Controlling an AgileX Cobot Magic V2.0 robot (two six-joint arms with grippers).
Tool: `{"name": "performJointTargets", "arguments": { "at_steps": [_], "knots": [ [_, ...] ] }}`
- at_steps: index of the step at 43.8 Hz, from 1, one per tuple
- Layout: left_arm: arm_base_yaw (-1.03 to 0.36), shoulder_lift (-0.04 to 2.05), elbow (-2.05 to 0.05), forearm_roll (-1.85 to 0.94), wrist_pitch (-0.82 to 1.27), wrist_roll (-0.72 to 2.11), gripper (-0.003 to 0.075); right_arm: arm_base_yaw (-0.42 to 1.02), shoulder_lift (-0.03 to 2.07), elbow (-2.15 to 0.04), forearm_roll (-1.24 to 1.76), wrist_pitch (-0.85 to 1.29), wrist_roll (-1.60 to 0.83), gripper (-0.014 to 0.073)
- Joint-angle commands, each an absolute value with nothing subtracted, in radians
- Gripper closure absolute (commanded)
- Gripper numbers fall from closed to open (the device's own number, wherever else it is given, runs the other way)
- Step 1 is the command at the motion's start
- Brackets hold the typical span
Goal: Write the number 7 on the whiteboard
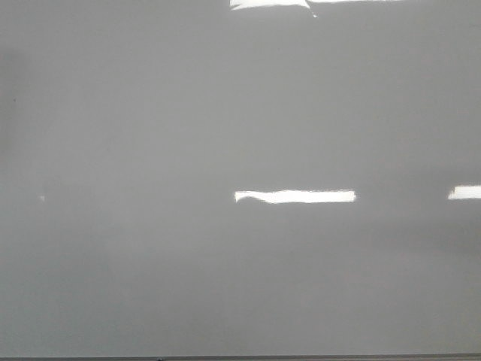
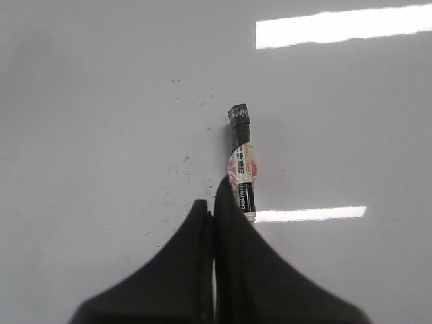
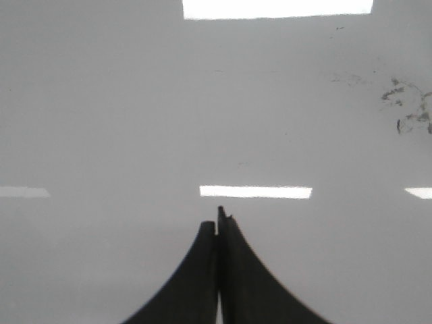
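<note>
Whiteboard (image 2: 101,101) lies under both arms; left gripper (image 2: 214,210) closed beside marker (image 2: 241,158), right gripper (image 3: 218,223) closed, empty.

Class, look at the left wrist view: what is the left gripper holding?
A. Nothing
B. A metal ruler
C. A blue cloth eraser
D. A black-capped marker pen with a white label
A: the black-capped marker pen lies on the whiteboard beyond the left gripper's closed black fingers.

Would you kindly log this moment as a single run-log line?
left gripper: shut beside marker | right gripper: shut, holding nothing | whiteboard: no 7 visible | faint smudges
</note>
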State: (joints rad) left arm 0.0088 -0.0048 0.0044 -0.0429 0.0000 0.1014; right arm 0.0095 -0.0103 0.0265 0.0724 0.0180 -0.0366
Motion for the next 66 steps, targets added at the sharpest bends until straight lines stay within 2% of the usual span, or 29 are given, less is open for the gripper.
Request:
{"name": "performJointTargets", "arguments": {
  "at_steps": [1,14,26,43,52,66],
  "knots": [
    [0.009,-0.02,0.01,-0.052,-0.096,0.102,0.0741,0.007,-0.03,0.021,0.069,-0.065,-0.041,0.0662],
    [0.009,-0.02,-0.028,-0.058,-0.159,0.101,0.0741,0.007,-0.03,-0.018,0.07,-0.076,-0.041,0.0662],
    [0.009,-0.009,-0.293,0.014,-0.128,0.101,0.0741,0.007,0.007,-0.264,0.07,0.109,-0.041,0.0662],
    [0.009,0.279,-0.688,0.031,0.316,0.101,0.0741,0.007,0.267,-0.648,0.071,0.475,-0.041,0.0662],
    [0.009,0.421,-0.712,0.031,0.404,0.101,0.0741,0.007,0.391,-0.681,0.071,0.554,-0.041,0.0662],
    [0.009,0.532,-0.707,0.012,0.518,0.101,0.0741,0.007,0.551,-0.68,0.071,0.591,-0.041,0.0662]
  ]
}}
